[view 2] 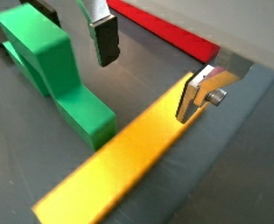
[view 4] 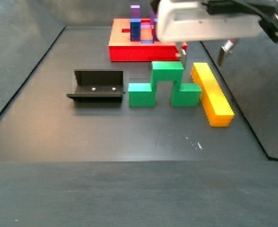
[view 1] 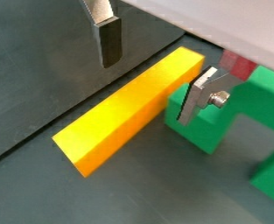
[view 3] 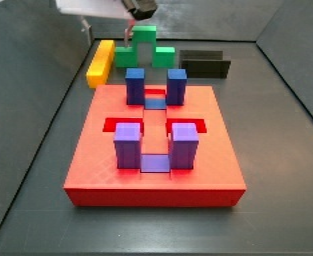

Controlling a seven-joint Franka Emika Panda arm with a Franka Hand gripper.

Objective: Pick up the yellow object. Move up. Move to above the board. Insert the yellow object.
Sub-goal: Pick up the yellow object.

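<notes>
The yellow object (view 1: 125,112) is a long orange-yellow bar lying flat on the dark floor; both side views show it (view 3: 101,62) (view 4: 212,91) beside the green block. My gripper (view 1: 153,70) (view 2: 151,70) is open and hovers over the bar's end nearest the board, one finger (view 1: 108,39) out past the bar's side, the other finger (view 2: 195,96) at its opposite edge. Nothing is held. The red board (view 3: 152,165) with its blue-purple posts (view 3: 128,145) lies apart from the bar. In a side view the gripper (view 4: 206,50) hangs just above the bar's far end.
A green stepped block (view 4: 165,84) (view 2: 52,61) lies right beside the bar. The dark fixture (view 4: 96,86) (view 3: 206,65) stands beyond the green block. A side wall (view 1: 221,22) runs close along the bar's outer side.
</notes>
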